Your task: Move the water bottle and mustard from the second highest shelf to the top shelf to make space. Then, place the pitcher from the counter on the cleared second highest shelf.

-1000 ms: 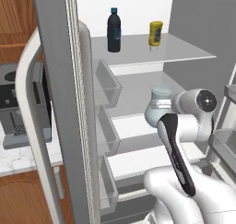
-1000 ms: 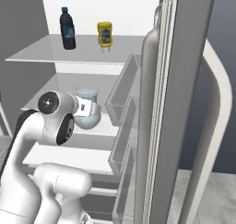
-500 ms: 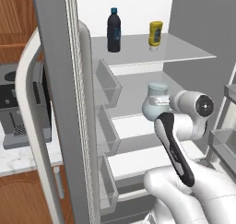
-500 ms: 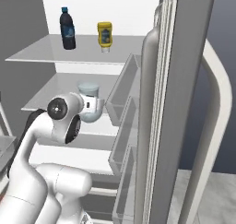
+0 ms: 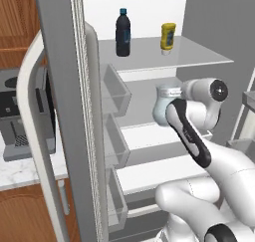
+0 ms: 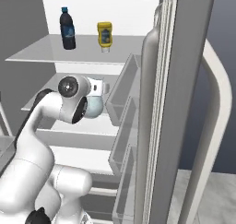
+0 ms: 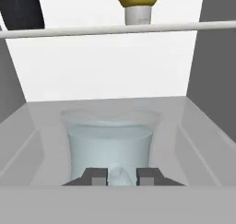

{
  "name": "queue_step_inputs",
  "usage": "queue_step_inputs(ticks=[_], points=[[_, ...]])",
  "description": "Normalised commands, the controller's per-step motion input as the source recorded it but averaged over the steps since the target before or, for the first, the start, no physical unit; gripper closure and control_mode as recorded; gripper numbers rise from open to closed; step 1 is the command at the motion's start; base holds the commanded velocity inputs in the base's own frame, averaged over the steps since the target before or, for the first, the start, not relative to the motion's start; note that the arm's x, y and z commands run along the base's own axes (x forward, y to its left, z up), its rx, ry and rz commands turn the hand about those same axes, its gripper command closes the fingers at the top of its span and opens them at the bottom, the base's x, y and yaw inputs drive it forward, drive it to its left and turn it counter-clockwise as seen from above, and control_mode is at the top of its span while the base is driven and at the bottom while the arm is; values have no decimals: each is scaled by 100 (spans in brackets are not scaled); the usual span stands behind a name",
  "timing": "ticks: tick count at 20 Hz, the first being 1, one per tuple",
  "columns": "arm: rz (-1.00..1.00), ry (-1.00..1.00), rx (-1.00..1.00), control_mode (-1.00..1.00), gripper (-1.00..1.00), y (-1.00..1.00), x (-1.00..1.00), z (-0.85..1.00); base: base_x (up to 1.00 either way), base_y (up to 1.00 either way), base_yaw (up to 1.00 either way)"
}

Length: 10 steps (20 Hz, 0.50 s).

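The claw [image 7: 117, 177] was clamped on the pitcher [image 7: 110, 144], carried over the second shelf [image 5: 149, 99]; bottle [image 5: 123, 33] and mustard [image 5: 168, 38] stood on the top shelf [image 5: 199, 54]. Best to lower it level, well inside, before letting go.

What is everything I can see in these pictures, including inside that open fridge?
water bottle: one, dark navy with blue cap, top shelf, left of the mustard
mustard: one, yellow, top shelf
pitcher: one, pale blue-grey glass, over the second highest shelf, held
fridge doors: two, grey, swung open with clear bins
coffee machine: one, dark grey, on the white marble counter
claw: one, dark-tipped, shut on the pitcher
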Motion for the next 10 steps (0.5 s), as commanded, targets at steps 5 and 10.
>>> queue_step_inputs(ticks=[5, 10], points=[[3, -14, -6, -100, 100, 0, 15, -30, 0, 0, 0], [1, -53, -15, -100, 100, 0, -23, -55, 0, 0, 0]])
